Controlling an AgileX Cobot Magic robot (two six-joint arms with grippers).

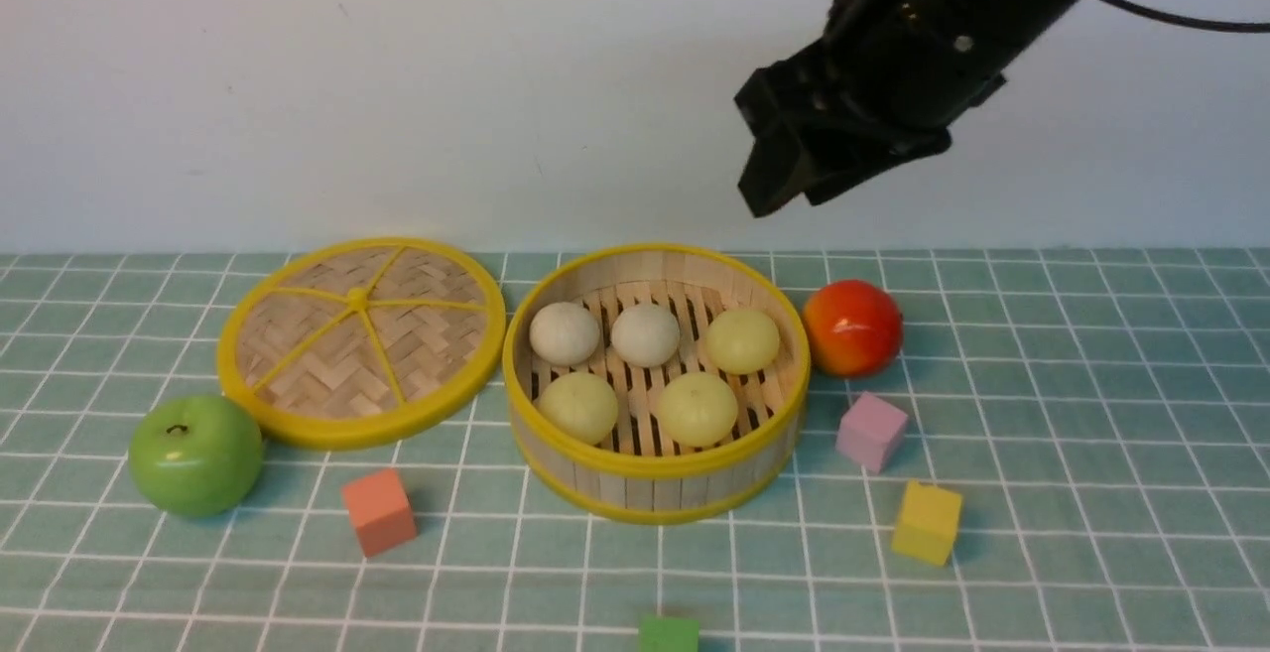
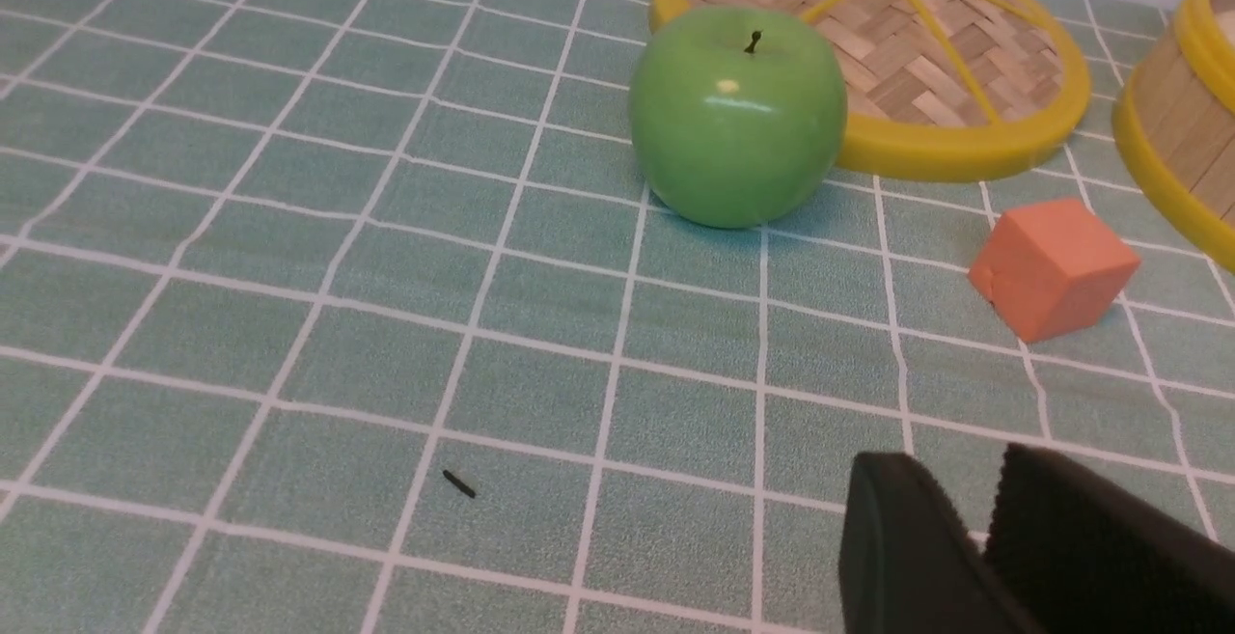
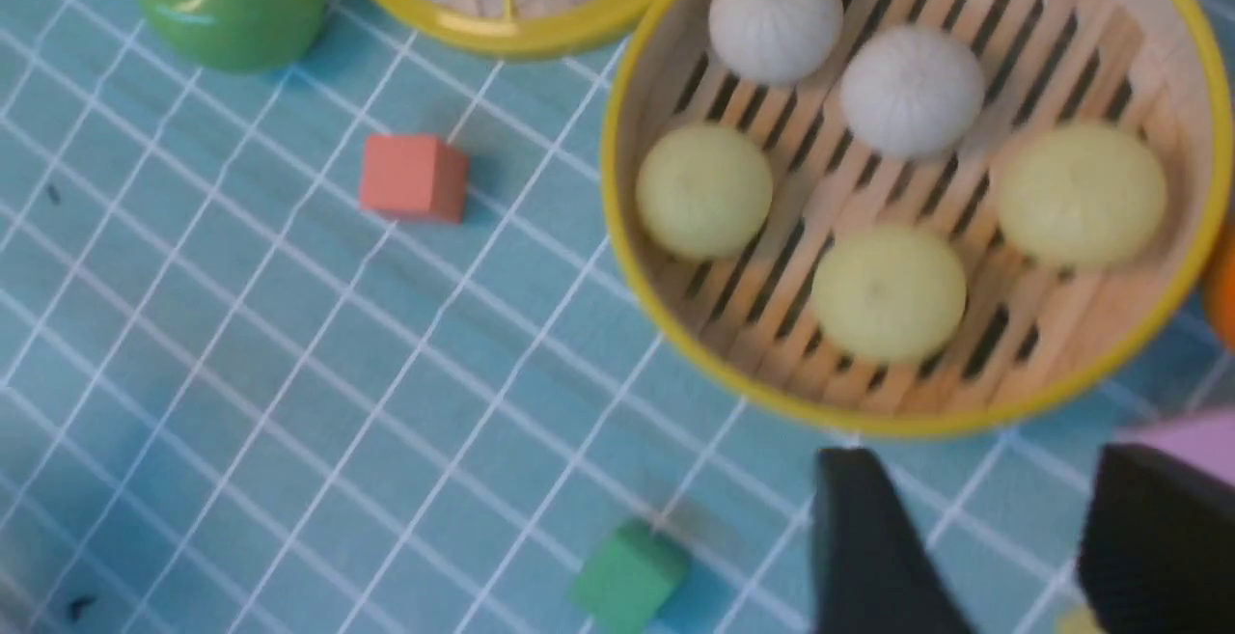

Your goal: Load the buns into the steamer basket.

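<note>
Front view, left gripper: out of frame; in the left wrist view its jaws stand a narrow gap apart, nothing between them.
Buns: all five sit in the steamer basket — two off-white, three pale yellow-green.
Handling: they look light, matte and probably soft; grip across the middle.
Axis: round, none to speak of.
Right gripper: above the basket, jaws apart, empty.

No text, label, brand, number or sign can be read in any of the three views. The surfaces in sight are plain and carry no writing.
</note>
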